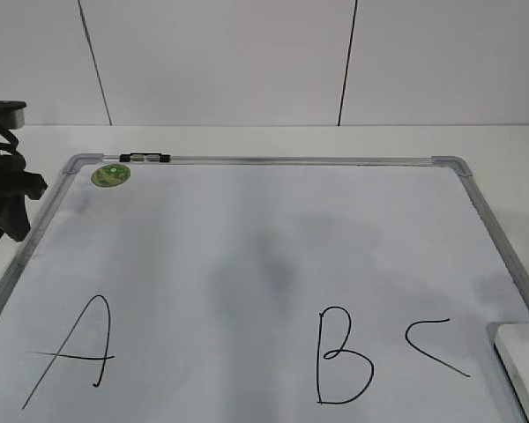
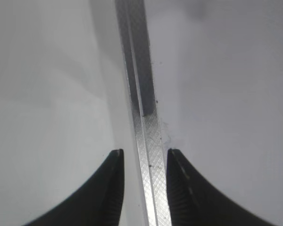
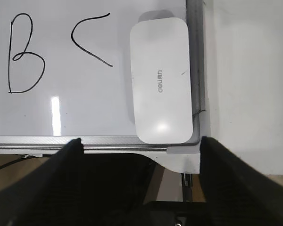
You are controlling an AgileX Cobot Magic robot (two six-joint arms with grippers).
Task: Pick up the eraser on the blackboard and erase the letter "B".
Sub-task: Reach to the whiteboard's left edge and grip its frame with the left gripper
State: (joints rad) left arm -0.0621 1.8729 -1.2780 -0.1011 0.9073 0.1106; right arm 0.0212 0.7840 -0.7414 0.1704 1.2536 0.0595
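1. Right claw point(image 3: 140, 155): jaws wide apart, holding nothing, hovering above the board's near edge, over the near end of the eraser point(image 3: 162, 80).
2. Left claw point(image 2: 144, 188): jaws a narrow gap apart, gripping nothing, straddling the board's left frame rail without visible contact; in the exterior view it sits at the far-left edge point(image 1: 7, 185).
3. Eraser: white, flat on the board point(image 1: 247, 264) at the near-right corner, long side just beside the right frame rail, near end overlapping the near rail.
4. "B" point(image 1: 342, 357): intact, near edge, right of centre; "C" point(image 1: 436, 345) lies between it and the eraser.
5. "A" point(image 1: 70, 351): near-left.
6. Green sticker point(image 1: 111, 174): far-left corner.
7. Board lies on a white surface point(image 1: 511, 150).
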